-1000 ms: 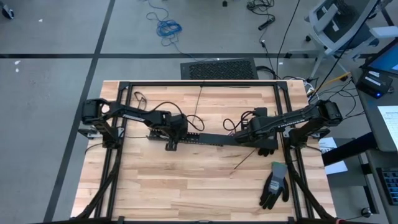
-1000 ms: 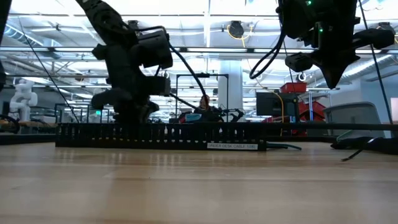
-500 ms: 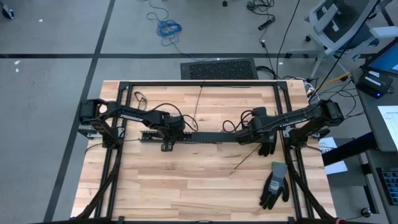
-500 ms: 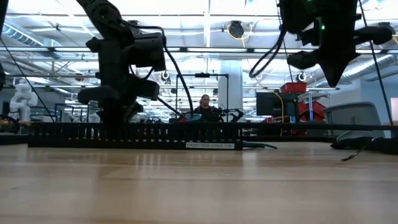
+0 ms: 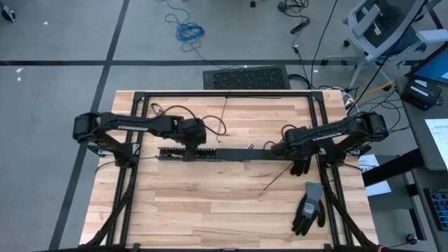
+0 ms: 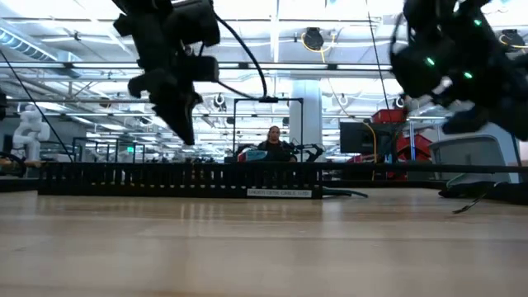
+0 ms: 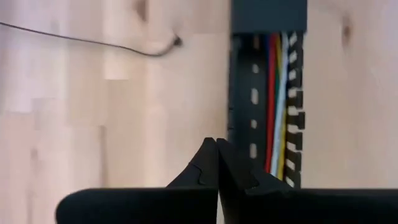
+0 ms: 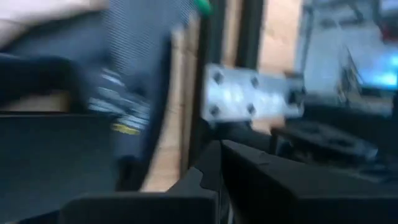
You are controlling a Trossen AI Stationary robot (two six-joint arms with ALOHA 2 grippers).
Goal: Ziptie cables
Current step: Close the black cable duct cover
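**A:** What holds the cables (image 7: 274,102)?

**B:** A long black slotted cable tray (image 5: 224,153) lying across the middle of the wooden table (image 5: 210,210). Red, white and yellow wires run along inside its channel.

**A:** And the grippers?

**B:** Both are clenched and empty. The left gripper (image 7: 216,163) hangs above the tray's left end, just beside the channel. The right gripper (image 5: 275,148) sits at the tray's right end.

**A:** What changed from a second ago?

**B:** The tray has slid left and straightened. The left gripper has risen off it, and the right arm has swung back.

**A:** Any room to move?

**B:** The near half of the table is open wood, apart from a loose black zip tie (image 5: 274,180) and a grey glove (image 5: 309,208) near the right corner. A black frame (image 5: 224,93) borders the far edge.
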